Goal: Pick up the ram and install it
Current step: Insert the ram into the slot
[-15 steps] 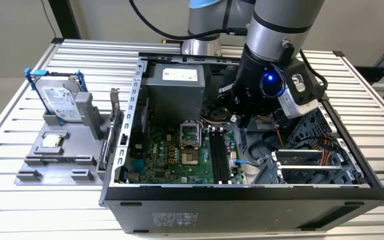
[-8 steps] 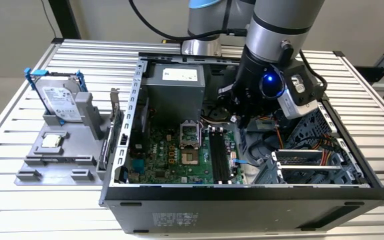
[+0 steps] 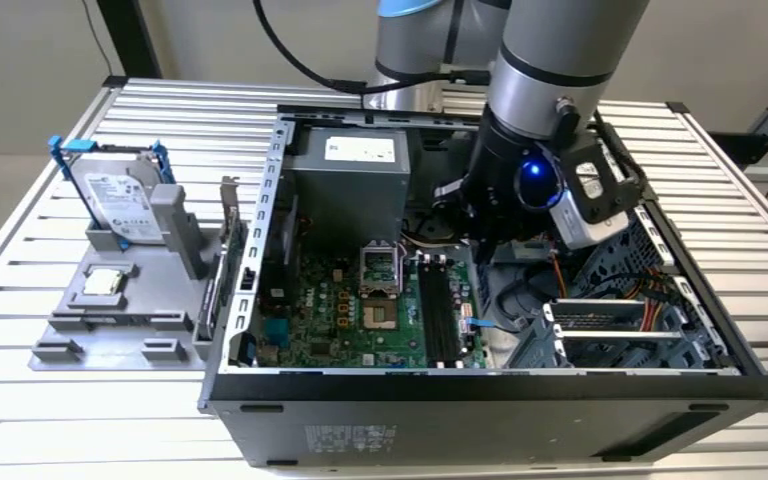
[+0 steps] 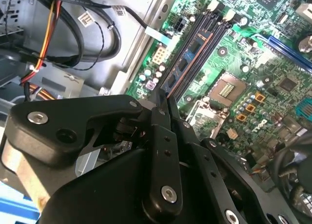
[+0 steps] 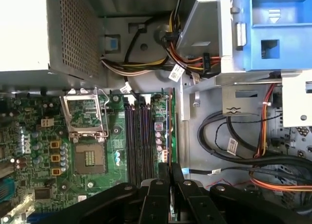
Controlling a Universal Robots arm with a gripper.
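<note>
The ram (image 4: 191, 54) is a thin dark stick with a row of chips, and my gripper (image 4: 165, 104) is shut on it. In the first wrist view the ram (image 5: 167, 126) runs edge-on out from the gripper (image 5: 167, 169). There it lines up beside the black memory slots (image 5: 139, 136), near the motherboard's edge. In the exterior view the gripper (image 3: 488, 242) hangs inside the open computer case, just above the back end of the memory slots (image 3: 438, 300). I cannot tell how high the ram is above the board.
A grey power supply (image 3: 344, 175) and an open processor socket (image 5: 87, 158) lie beside the slots. Cable bundles (image 5: 234, 146) and a blue drive bay (image 5: 273, 29) flank the other side. Outside the case, a grey fixture holds a hard drive (image 3: 124, 195) and a small chip (image 3: 101, 283).
</note>
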